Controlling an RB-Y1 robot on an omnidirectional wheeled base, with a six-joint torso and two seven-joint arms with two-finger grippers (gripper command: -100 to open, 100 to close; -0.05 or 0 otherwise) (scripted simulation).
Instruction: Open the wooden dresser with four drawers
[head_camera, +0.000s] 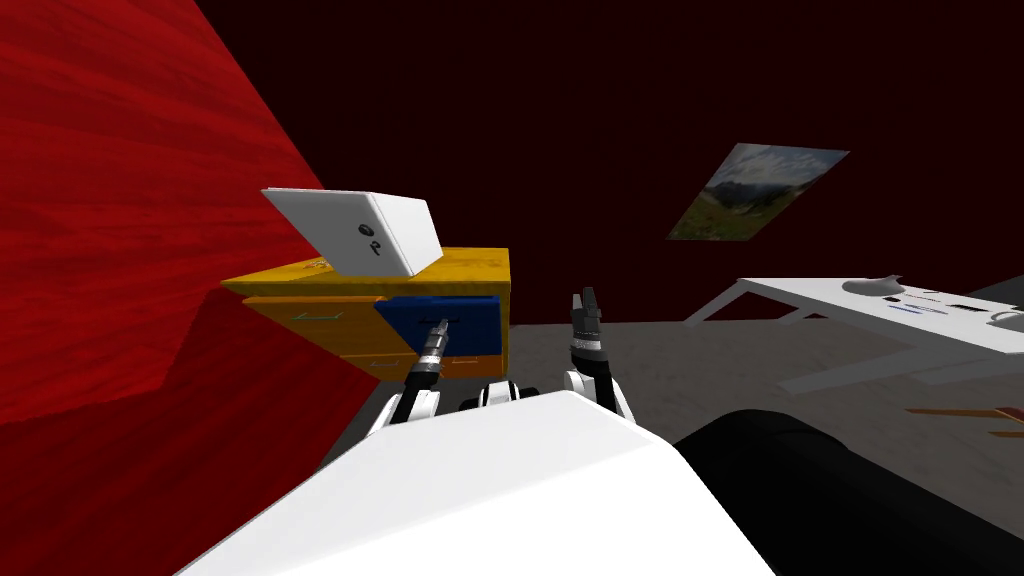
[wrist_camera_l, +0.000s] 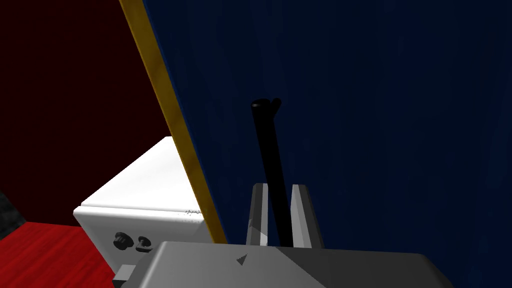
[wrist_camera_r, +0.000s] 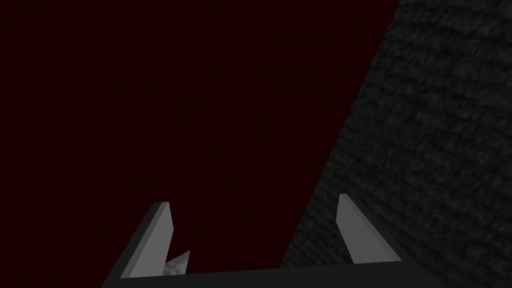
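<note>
White rectangular box (head_camera: 365, 232), black marks on one face. Landscape picture (head_camera: 755, 190) on dark red wall. White table (head_camera: 800, 296), small items toward its right edge.

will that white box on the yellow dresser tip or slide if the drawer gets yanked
The white rectangular box looks rigid and wider than tall, so tipping seems unlikely. Its smooth faces suggest it could slide on the yellow wooden dresser top if the left end effector jerks the black bar handle.

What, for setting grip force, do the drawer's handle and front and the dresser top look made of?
The handle: matte black bar, material unclear, perhaps metal; drawer front: dark blue, faintly streaked, probably painted; dresser top: yellow-orange, grained, likely wood.
</note>
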